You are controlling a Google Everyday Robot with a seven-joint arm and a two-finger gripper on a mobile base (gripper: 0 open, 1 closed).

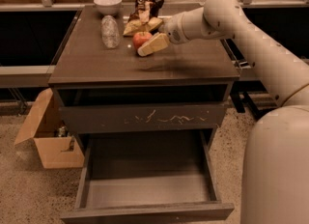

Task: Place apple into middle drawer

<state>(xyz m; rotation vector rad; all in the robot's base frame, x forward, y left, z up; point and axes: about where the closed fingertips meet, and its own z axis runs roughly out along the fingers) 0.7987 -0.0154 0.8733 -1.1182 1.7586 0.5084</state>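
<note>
The red apple [141,37] sits on the dark cabinet top [183,63], near the back. My gripper [139,41] reaches in from the right at apple height. It is open, with one tan finger [153,44] in front of the apple and the other behind it. The apple still rests on the top. Below, the middle drawer [145,213] is pulled out, with a plain front panel and a bare grey floor [147,189]. The drawer with pale scratch marks [145,118] above it is closed.
A brown-and-tan snack bag [147,3] stands just behind the apple. A clear plastic bottle [110,31] lies to its left and a white bowl [107,3] sits at the back. An open cardboard box [48,138] is on the floor at left. My body [280,170] fills the right.
</note>
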